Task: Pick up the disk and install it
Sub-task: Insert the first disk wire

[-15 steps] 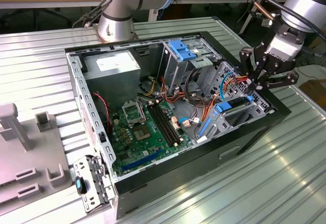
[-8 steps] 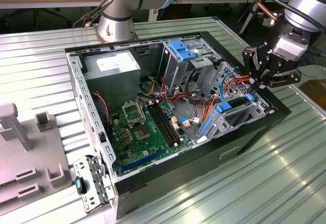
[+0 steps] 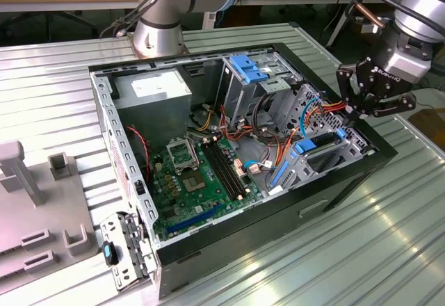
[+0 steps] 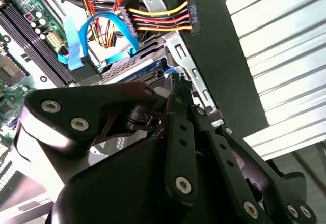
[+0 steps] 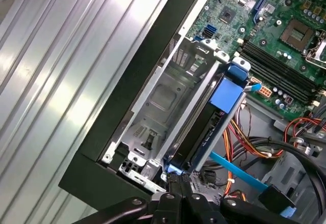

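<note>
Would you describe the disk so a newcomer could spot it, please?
In the open computer case, a silver drive bay fills the corner at the exterior view's right. The disk sits there: a dark slab with bright blue rails, unlike the thin blue cable.

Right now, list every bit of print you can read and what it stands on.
Little here can be quoted as it reads.
Print on the power supply label: too small to read.
Marking on the gripper: "ROBOTIQ".
Markings on the motherboard: too small to read.
</note>
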Controlling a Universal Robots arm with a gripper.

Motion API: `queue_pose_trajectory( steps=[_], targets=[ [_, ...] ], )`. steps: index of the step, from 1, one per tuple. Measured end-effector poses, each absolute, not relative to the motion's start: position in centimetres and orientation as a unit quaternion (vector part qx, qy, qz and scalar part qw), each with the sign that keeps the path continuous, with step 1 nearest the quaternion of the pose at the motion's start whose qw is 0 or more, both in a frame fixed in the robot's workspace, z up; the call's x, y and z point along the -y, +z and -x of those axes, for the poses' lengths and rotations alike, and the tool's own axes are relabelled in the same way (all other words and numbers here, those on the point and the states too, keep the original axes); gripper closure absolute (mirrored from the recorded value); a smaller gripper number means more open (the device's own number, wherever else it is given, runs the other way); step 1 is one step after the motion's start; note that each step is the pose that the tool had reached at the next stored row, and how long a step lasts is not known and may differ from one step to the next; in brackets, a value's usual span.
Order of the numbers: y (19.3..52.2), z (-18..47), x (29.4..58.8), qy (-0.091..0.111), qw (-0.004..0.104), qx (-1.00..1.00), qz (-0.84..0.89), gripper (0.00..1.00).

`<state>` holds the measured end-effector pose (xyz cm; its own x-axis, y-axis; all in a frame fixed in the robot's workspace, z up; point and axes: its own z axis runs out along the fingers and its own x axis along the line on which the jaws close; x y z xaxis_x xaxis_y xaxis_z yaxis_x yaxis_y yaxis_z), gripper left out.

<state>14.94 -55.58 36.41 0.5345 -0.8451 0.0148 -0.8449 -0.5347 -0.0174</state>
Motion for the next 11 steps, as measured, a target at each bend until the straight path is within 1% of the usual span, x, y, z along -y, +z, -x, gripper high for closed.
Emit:
queue_pose_trajectory(
  steps=[11],
  targets=[
    [36.69,-15.85,55.54,-0.011,0.003,-0.426,0.905,0.89]
  ],
)
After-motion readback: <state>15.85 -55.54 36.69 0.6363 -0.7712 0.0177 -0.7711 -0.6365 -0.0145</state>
